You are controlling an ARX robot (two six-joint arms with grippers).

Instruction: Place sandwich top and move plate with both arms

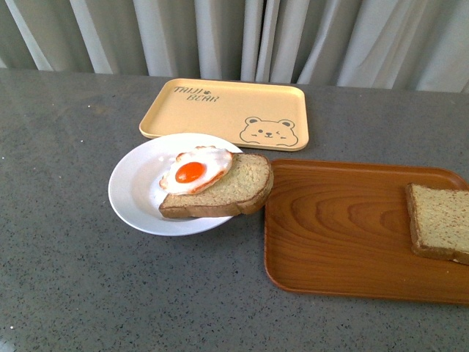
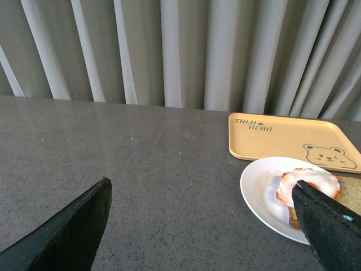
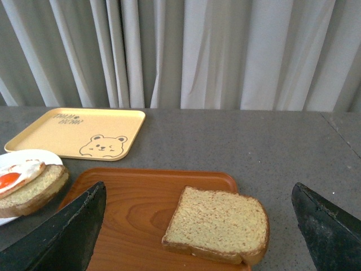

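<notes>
At the right edge of the front frame: sandwich top [image 1: 440, 222], flat on the wooden tray [image 1: 344, 235], cut partly by the frame border. Lies well apart from the plate [image 1: 135, 191].

At centre left of that frame: the white plate, resting on the grey bench [image 1: 66, 279]. Carries the other bread slice [image 1: 234, 191], topped with a fried egg [image 1: 194, 171]. Overhangs the plate's right rim, that slice, and reaches the wooden tray's left edge; cannot tell whether touching.

Behind the plate, at upper centre: yellow bear-print tray [image 1: 220, 110]. Across the top of the frame: grey curtain [image 1: 293, 37].

From the left wrist camera: left fingers [image 2: 73, 237] spread wide apart, gripping nothing, hanging over the bench. Hides part of the egg and plate in that view, one tip.

From the right wrist camera: right fingers [image 3: 73, 237] also spread wide, holding nothing. Seen between the two tips: the sandwich top on the wooden tray, untouched.
</notes>
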